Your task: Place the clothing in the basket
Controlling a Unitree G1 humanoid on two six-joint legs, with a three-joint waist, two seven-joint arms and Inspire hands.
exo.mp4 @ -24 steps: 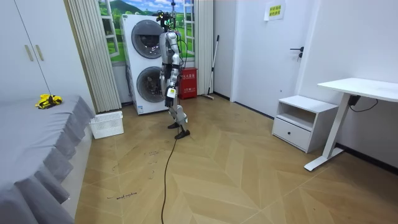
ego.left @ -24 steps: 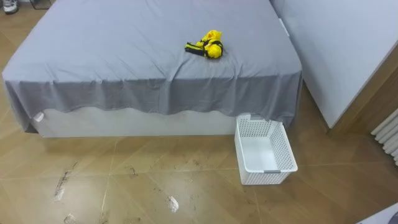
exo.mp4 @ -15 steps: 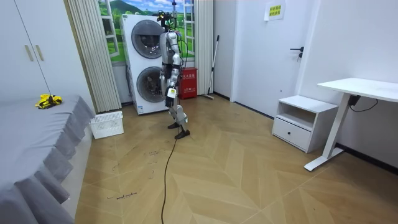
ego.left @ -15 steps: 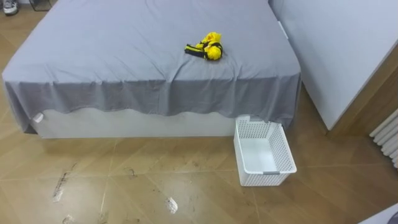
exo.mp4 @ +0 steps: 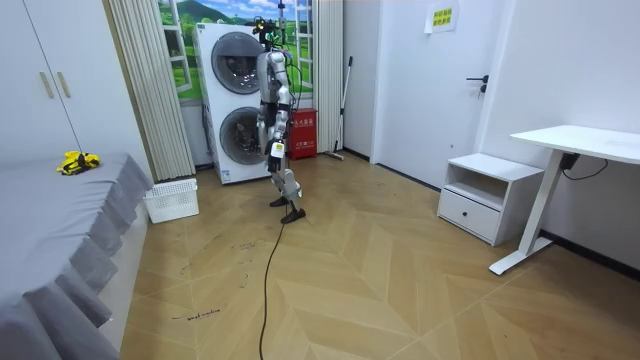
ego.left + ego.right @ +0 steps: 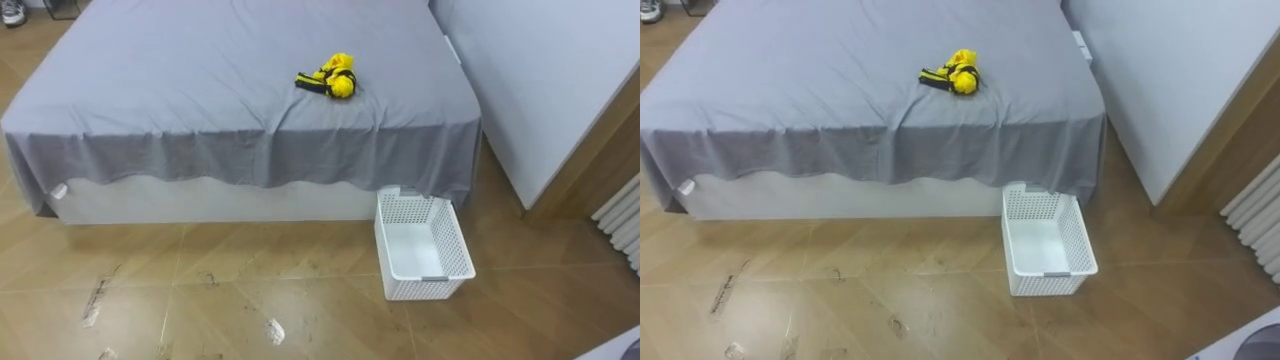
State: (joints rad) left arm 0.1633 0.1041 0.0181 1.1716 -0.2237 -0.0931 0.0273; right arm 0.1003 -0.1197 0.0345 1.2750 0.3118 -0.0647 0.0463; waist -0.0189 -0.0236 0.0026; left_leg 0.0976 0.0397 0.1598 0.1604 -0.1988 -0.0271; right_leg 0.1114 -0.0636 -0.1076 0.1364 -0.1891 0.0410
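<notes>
Room view: the robot stood by the washing machines (image 5: 235, 100), well apart from the bed (image 5: 40, 220). The yellow clothes (image 5: 77, 160) lay ahead on it, with the basket (image 5: 170, 205) on the floor beside it. The left hand (image 5: 273, 150) hung low; I could not tell its state.

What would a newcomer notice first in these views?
The yellow-and-black clothes bundle stands out most, lying alone on the grey bed, towards its right side. Next comes the white basket, empty on the wooden floor at the bed's near right corner. In the room view the robot stands some way off from both, in front of the stacked washing machines.
</notes>
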